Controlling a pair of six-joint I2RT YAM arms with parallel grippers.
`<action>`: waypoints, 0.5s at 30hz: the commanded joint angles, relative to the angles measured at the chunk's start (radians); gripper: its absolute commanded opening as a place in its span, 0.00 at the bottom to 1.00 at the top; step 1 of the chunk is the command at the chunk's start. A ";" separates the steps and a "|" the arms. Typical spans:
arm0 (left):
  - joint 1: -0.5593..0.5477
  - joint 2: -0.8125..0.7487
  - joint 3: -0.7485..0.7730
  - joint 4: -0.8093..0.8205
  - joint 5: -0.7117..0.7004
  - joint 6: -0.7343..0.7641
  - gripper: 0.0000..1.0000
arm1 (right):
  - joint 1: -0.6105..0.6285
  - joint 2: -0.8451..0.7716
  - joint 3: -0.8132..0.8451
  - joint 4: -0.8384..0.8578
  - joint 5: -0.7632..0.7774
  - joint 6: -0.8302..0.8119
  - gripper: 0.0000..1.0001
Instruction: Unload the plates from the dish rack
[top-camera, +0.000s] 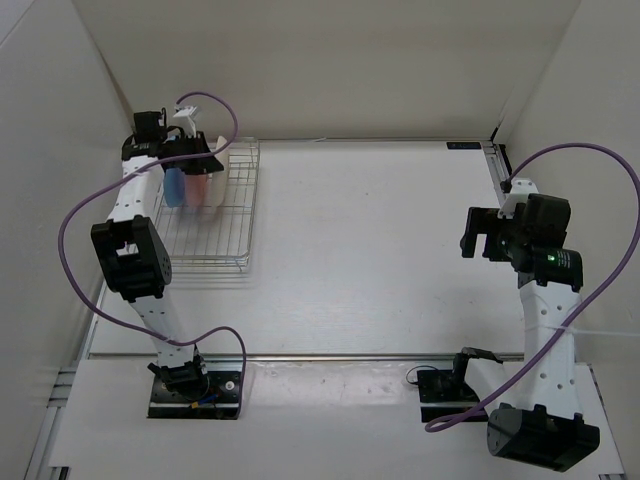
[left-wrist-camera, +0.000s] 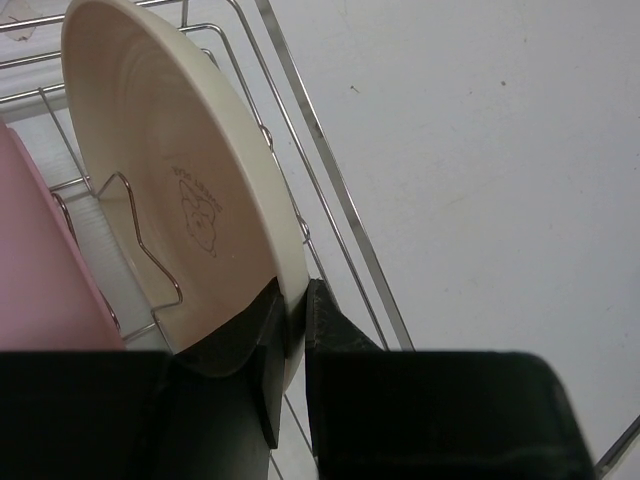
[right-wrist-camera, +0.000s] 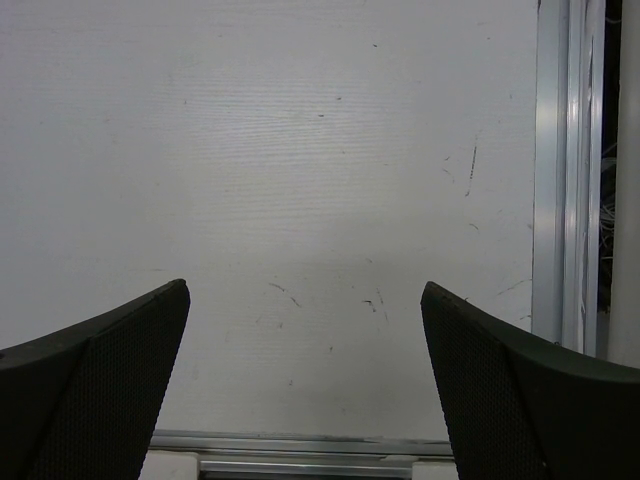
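left wrist, grip: the left tool (left-wrist-camera: 296, 310) is clamped on the rim of the cream plate (left-wrist-camera: 170, 130), with one dark finger on the hollow face and the other on the back. You only get this detail from here.
left wrist, cream plate: round, shallow and glossy, with faint rings and a small brownish stamp in the middle. It stands on edge, leaning against a bent wire loop.
left wrist, pink plate: the pink plate (left-wrist-camera: 40, 260) is just a matte slab at the left edge of the shot, right beside the cream one.
left wrist, rack: the dish rack (left-wrist-camera: 330, 190) is thin shiny silver wire, and its side rail runs along just past the cream plate. Beyond that is the worktop (left-wrist-camera: 480, 150), flat, whitish and a bit speckled.
right wrist, tool: the right tool (right-wrist-camera: 305, 285) has its two dark, finely textured fingers wide apart with nothing between them.
right wrist, surroundings: scuffed pale worktop below, plus a silver metal rail (right-wrist-camera: 560, 200) along the worktop's right edge.
top view, rack: it sits in the far left corner of the worktop, a long rectangle with low sides.
top view, plates: all three stand in a row at the rack's far end. The blue plate (top-camera: 175, 187) is nearest the worktop's left edge, pink is in the middle and cream is on the inner side. Blue shows in no other view.
top view, arms: the left arm reaches over the plates. The right one hangs by the worktop's right edge, well apart from the rack.
count: three plates, one rack, two arms, two purple cables (top-camera: 63, 232).
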 joint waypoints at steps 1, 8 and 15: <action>-0.006 -0.068 0.073 0.009 0.006 0.010 0.11 | 0.002 -0.002 -0.016 0.052 -0.003 -0.002 1.00; -0.006 -0.080 0.240 -0.117 -0.021 0.041 0.11 | 0.002 0.007 -0.016 0.052 -0.014 -0.002 1.00; -0.015 -0.141 0.343 -0.263 0.025 0.203 0.11 | 0.002 0.017 -0.004 0.052 -0.014 -0.002 1.00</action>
